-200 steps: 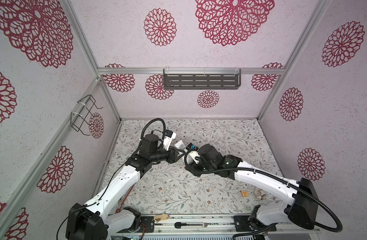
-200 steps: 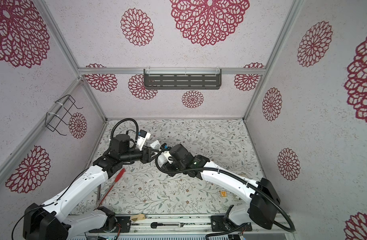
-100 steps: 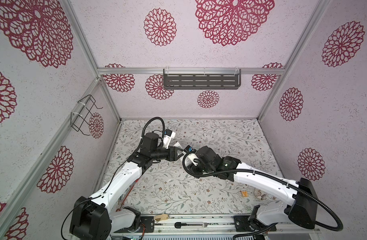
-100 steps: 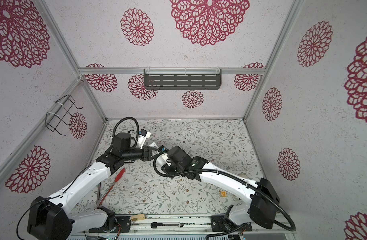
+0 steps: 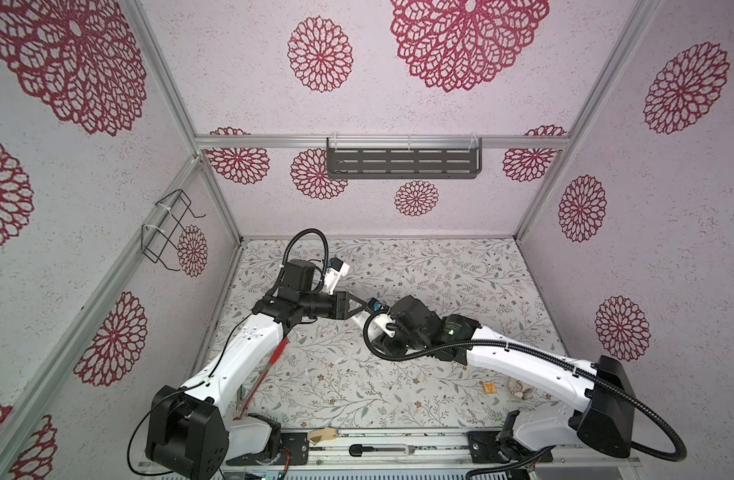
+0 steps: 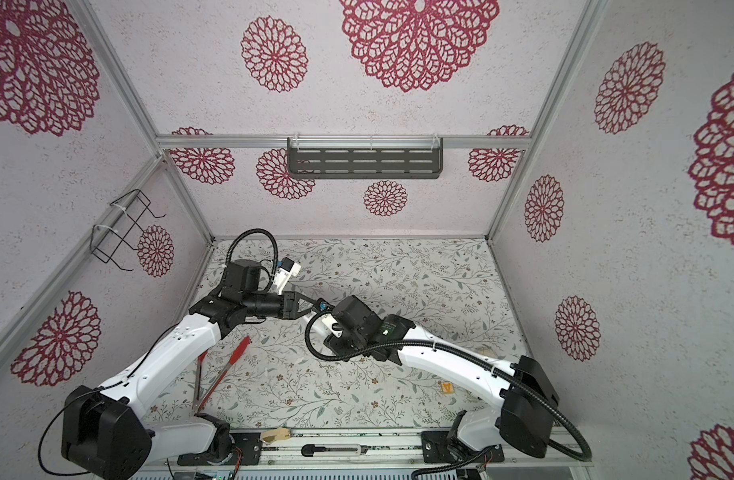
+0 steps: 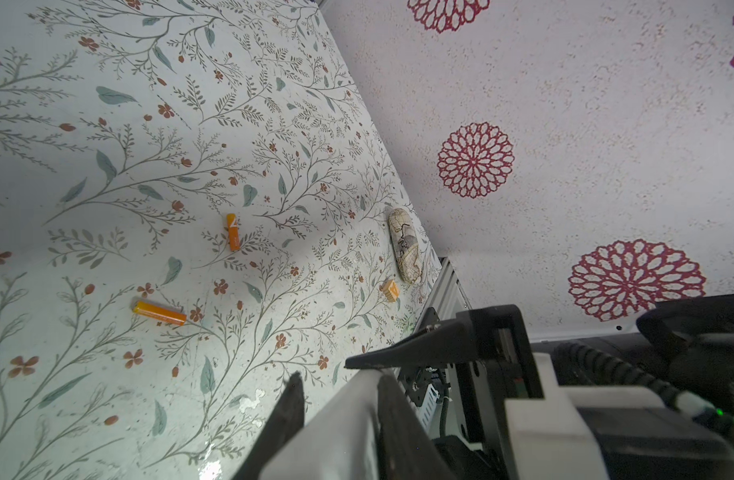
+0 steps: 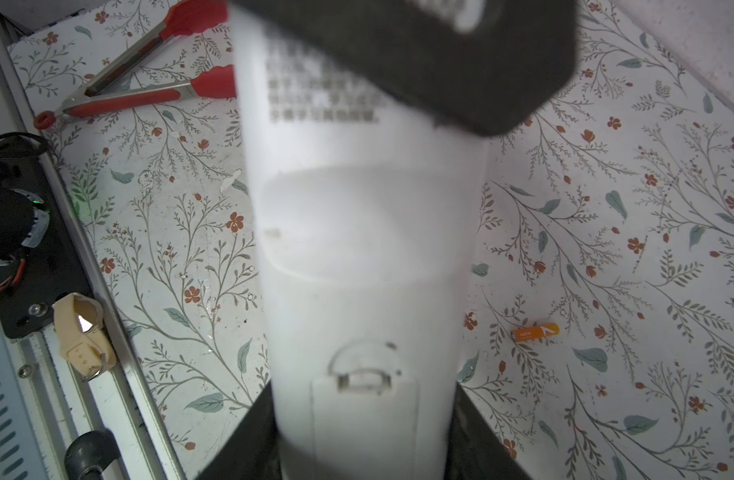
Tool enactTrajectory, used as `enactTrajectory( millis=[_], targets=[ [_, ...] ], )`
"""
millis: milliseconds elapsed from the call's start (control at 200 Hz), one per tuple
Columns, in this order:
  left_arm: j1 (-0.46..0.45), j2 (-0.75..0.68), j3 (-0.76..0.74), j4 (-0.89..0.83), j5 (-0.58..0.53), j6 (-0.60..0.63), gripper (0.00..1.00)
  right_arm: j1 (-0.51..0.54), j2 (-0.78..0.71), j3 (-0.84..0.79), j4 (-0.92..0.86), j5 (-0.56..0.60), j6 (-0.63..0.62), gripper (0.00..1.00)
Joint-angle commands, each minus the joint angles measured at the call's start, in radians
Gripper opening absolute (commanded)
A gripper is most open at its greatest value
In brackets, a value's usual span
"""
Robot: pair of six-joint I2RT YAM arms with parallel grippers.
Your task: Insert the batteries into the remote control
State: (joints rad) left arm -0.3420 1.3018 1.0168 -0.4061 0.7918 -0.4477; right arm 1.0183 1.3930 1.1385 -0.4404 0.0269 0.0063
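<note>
— Tongs lie at the left on the table. What of the left gripper?
— Closing around one end of the remote control, held up off the table mid-scene. The right gripper clamps the other end; plain back showing, battery cover on.
— And down below?
— One battery and a second battery lie loose on the table, apart; orange tag right of centre.

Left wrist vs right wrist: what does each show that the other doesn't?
Left wrist only: orange square tag, map-print case, a second battery.
Right wrist only: red tongs, beige watch, the battery cover on the remote's back.
Both: remote control, likely the same white-marked battery, floral table.
</note>
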Motion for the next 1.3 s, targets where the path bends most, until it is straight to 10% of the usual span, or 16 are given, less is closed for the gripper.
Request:
enactTrajectory(
  millis=[0, 260, 585, 1296],
  targets=[
    [0.025, -0.006, 0.003, -0.065, -0.066, 0.078, 0.22, 0.006, -0.048, 0.051, 0.023, 0.025, -0.02, 0.25],
    [0.04, -0.017, 0.001, -0.083, -0.071, 0.081, 0.07, 0.004, -0.041, 0.051, 0.041, 0.043, -0.01, 0.34],
    [0.11, -0.129, -0.134, 0.11, -0.178, -0.041, 0.0, -0.024, -0.137, -0.092, 0.203, 0.009, 0.155, 0.99],
    [0.081, -0.262, -0.597, 0.631, -0.302, -0.346, 0.0, -0.059, 0.087, -0.161, 0.412, 0.002, 0.655, 0.99]
  ],
)
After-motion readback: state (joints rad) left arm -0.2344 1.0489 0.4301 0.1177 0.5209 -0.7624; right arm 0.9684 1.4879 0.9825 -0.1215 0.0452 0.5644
